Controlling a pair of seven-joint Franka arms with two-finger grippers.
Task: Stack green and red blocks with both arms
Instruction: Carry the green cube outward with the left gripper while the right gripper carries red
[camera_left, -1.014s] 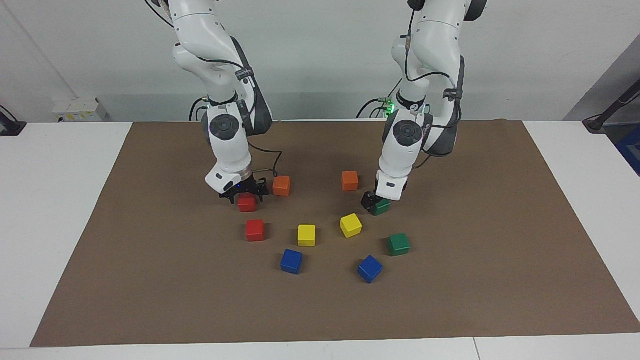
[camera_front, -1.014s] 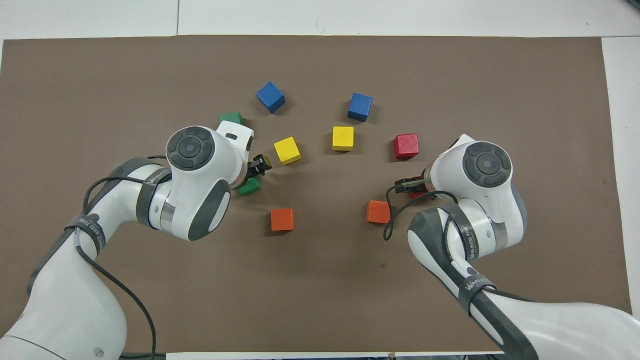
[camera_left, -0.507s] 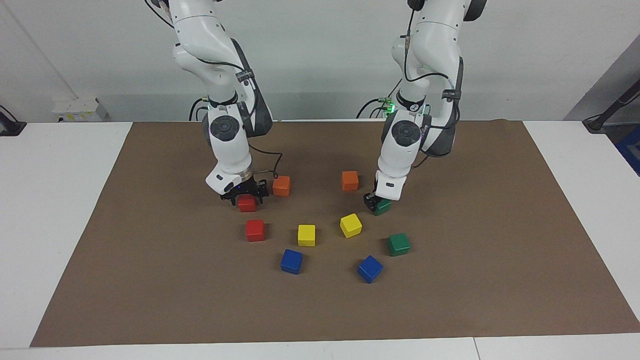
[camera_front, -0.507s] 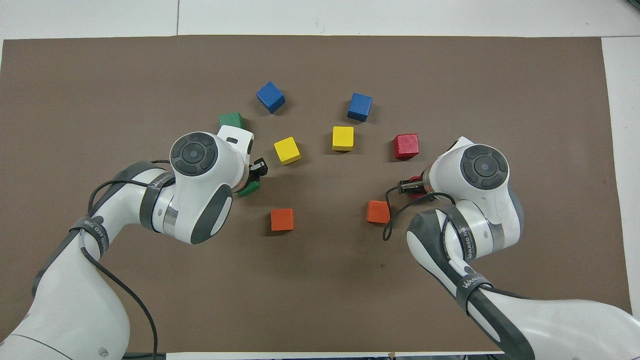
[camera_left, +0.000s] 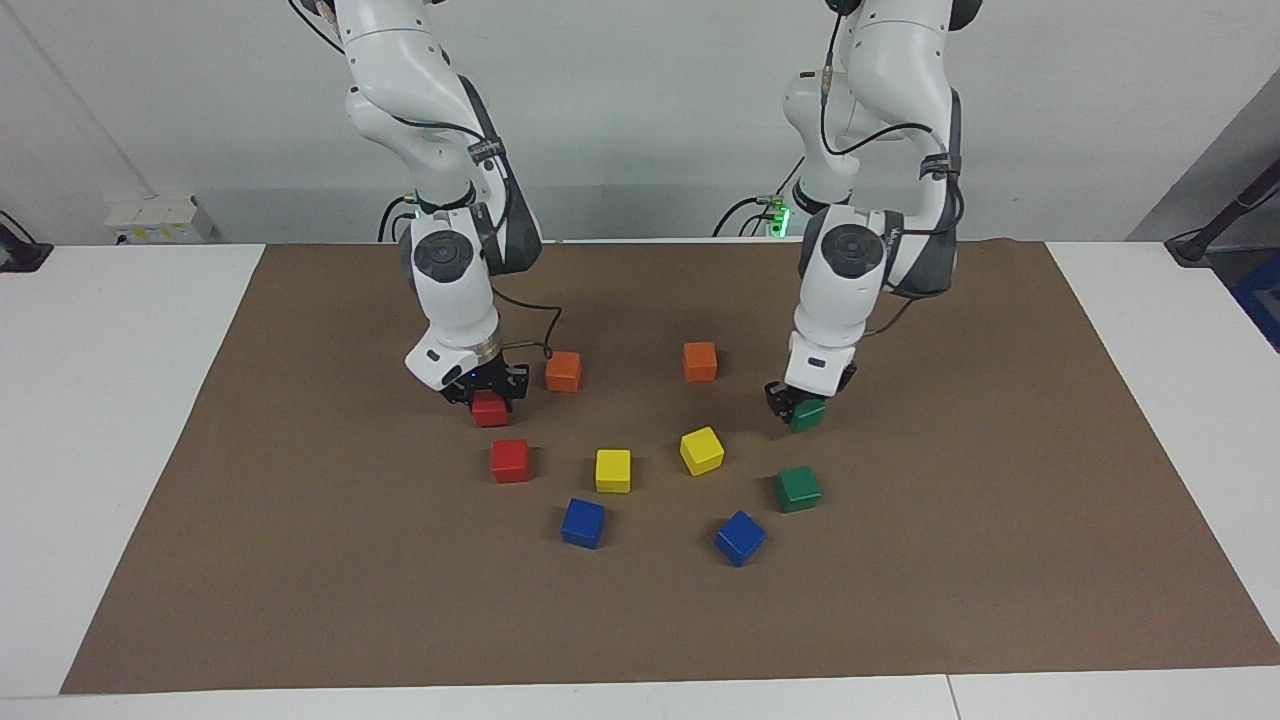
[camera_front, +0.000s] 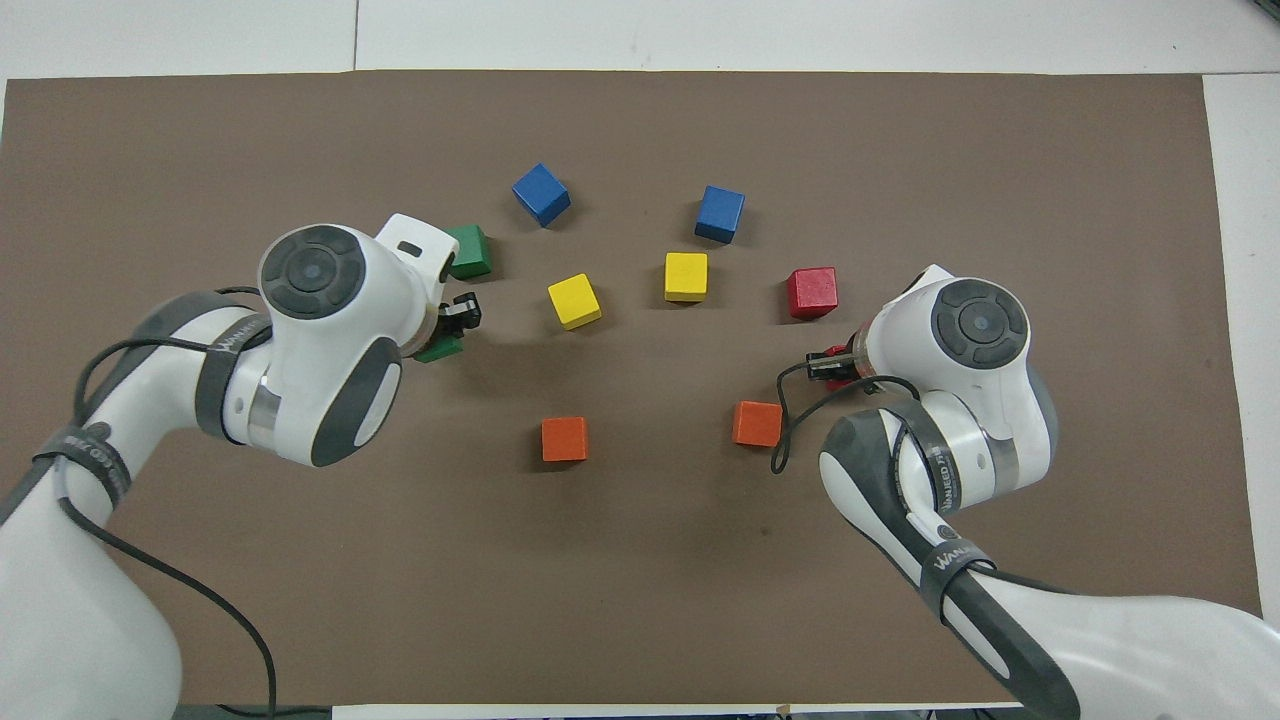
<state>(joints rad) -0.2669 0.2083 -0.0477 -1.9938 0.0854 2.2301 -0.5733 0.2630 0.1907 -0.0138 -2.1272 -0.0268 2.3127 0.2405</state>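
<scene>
With each pincer clamped on its block, left pincer (camera_left: 797, 408) on green block (camera_left: 808, 415) right of centre, right pincer (camera_left: 487, 398) on red block (camera_left: 489, 409) left of centre: lift straight, then centre over loose green block (camera_left: 797, 488) and loose red block (camera_left: 510, 460) lower down.

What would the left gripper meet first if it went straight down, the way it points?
Holding a green block, the left gripper would probably press it onto the brown mat; no other block appears beneath.

Around the yellow cube (camera_left: 613, 470) nearer the right arm's end: 2 blue cubes (camera_left: 583, 523) farther from the robots, a red cube (camera_left: 510, 460) beside it, bare mat (camera_left: 625, 400) nearer the robots.
</scene>
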